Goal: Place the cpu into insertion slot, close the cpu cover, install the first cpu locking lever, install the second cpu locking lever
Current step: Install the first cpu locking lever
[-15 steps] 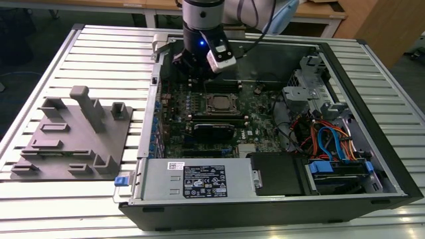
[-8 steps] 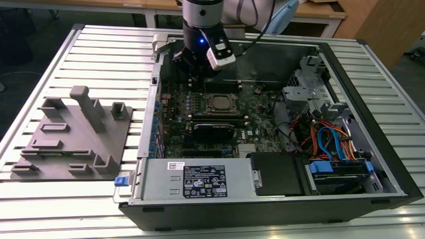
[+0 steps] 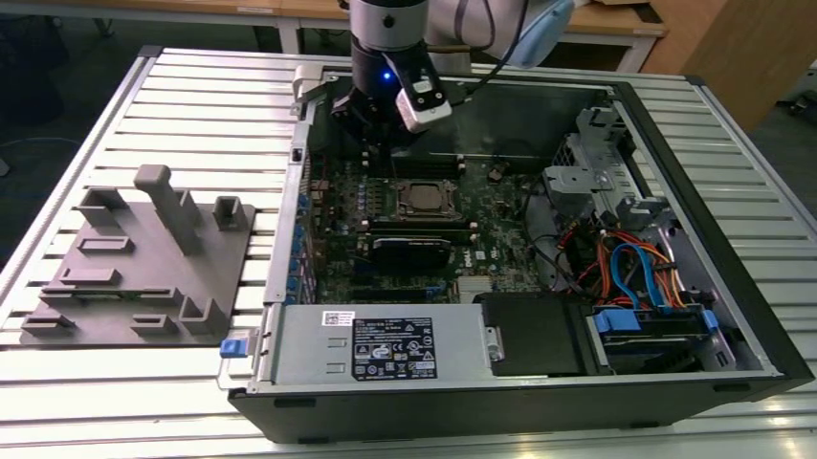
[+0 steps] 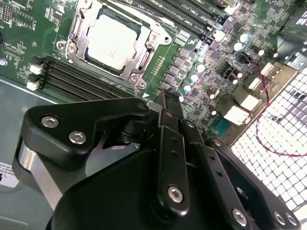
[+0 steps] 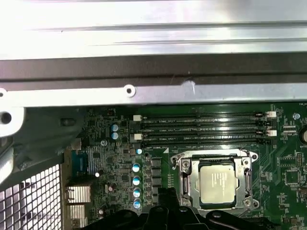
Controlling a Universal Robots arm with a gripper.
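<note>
Fingers (image 3: pixel 371 143) above the circuit board (image 3: pixel 339 239); chip (image 3: pixel 419 199) seated under its cover (image 4: pixel 79 33).

In the exterior view, the arm reaches into the open computer case (image 3: pixel 730 251) at upper centre of the frame, and the case lies on the slatted worktop (image 3: pixel 153 96). In both wrist views the fingers (image 4: pixel 165 98) (image 5: pixel 168 199) are drawn together to a narrow tip and hold nothing. They hang near the chip (image 4: pixel 112 40) (image 5: pixel 218 184) without touching it. The chip lies flat in the square window of the silver cover (image 5: pixel 184 179), beside the long memory slots (image 5: pixel 201 128).
</note>
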